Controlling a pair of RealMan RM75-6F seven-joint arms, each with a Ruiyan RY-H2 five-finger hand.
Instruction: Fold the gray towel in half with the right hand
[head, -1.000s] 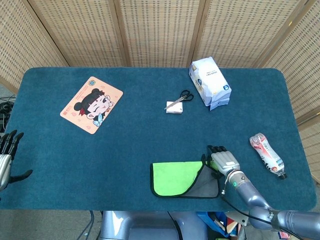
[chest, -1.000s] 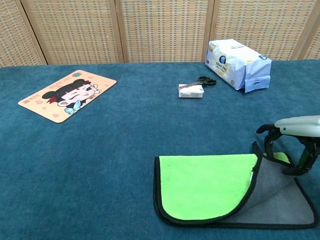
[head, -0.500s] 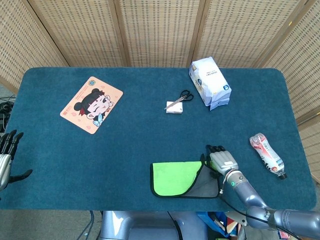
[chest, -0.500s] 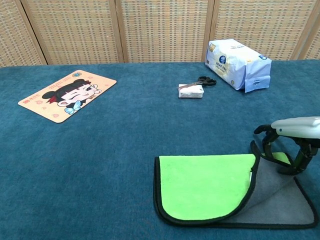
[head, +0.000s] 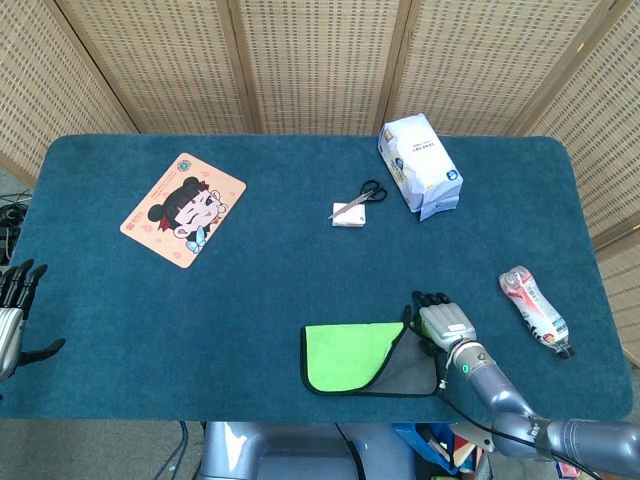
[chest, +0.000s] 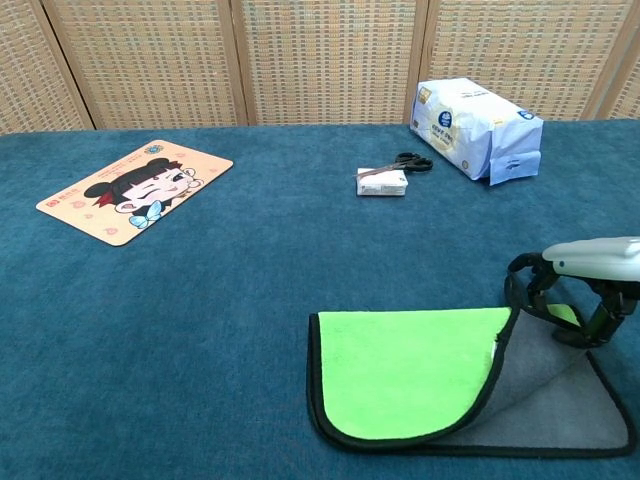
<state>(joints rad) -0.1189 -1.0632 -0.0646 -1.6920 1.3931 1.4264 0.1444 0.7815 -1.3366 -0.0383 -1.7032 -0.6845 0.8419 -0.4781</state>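
Note:
The towel (head: 345, 355) lies near the table's front edge, bright green side up, with its gray side (chest: 560, 400) showing at the right where the cloth is turned over. My right hand (head: 443, 322) hangs over the towel's far right corner. Its fingers (chest: 535, 290) curl down and hold the black-trimmed edge, lifted off the table. My left hand (head: 12, 310) is held up at the far left edge with fingers spread, holding nothing; the chest view does not show it.
A cartoon mat (head: 183, 208) lies at the back left. Scissors (head: 372, 190) and a small white box (head: 349, 213) sit mid-table, beside a tissue pack (head: 419, 165). A crumpled bottle (head: 535, 310) lies right of my right hand. The towel lies close to the front edge.
My right hand has crept slightly left with the lifted corner, and the raised edge has shifted a little over the green part. The left hand has not moved.

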